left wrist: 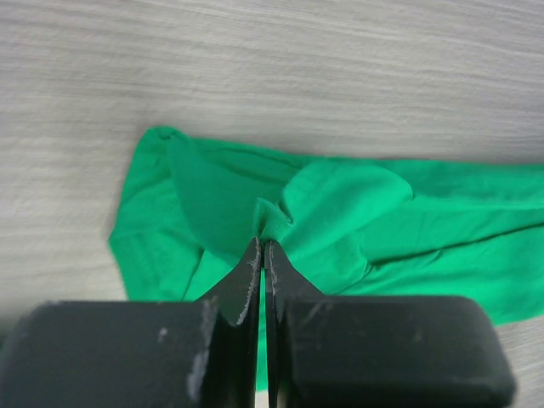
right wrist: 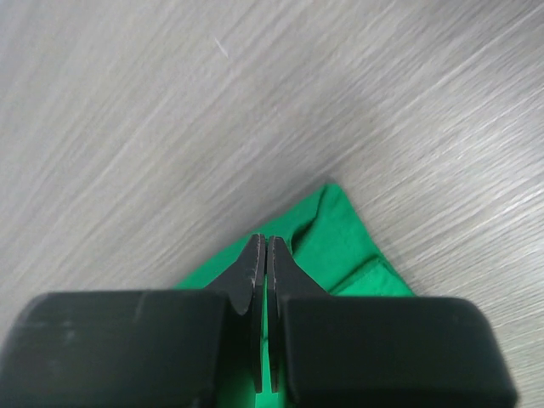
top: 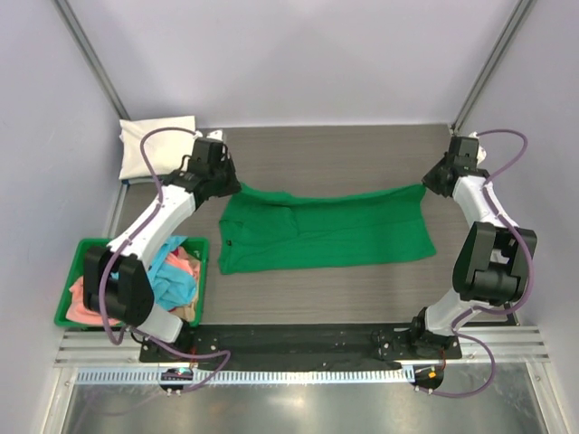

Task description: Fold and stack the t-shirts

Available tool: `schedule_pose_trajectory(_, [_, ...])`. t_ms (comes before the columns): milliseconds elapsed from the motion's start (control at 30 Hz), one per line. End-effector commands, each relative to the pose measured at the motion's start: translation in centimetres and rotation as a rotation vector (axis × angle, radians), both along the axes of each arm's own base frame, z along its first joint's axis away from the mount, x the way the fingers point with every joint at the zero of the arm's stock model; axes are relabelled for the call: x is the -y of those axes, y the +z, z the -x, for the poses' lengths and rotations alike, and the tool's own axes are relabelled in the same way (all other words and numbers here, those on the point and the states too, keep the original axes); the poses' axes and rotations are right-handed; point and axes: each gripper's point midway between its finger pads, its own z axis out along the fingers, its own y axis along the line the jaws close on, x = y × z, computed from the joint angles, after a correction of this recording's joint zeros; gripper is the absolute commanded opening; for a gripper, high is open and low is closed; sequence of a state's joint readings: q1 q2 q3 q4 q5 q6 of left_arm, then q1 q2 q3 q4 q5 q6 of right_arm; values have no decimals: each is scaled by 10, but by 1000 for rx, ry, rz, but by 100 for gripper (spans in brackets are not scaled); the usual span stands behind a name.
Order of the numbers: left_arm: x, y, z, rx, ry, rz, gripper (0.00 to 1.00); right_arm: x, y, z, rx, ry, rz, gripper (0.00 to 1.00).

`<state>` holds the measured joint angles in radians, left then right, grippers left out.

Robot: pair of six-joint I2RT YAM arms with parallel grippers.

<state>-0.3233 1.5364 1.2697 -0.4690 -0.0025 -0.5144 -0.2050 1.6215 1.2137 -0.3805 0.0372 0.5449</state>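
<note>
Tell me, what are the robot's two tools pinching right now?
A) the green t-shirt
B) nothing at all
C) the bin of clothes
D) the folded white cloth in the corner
A. The left tool and the right tool are each shut on an edge of the green t-shirt, one at either end of it.

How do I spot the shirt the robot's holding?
Find the grey wood-grain table. Across its middle lies a bright green cotton t-shirt, its far corners pinched by the left pincer and right pincer. Only this shirt lies spread open, unlike the folded cream-white shirt.
</note>
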Motion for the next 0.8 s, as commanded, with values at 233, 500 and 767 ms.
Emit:
schedule_pose_trajectory(233, [-17,-4,44,0,36,-27,0,-5,0,0,32,6,-12,1])
schedule_pose_trajectory(500, [-3,-29,97,-62,41,32,3,7,-16,20,-2,-76,-44,1])
schedule_pose_trajectory(767, [-7,-22,158,-67,61,101,48,15,-13,46,24,-145,-78,80])
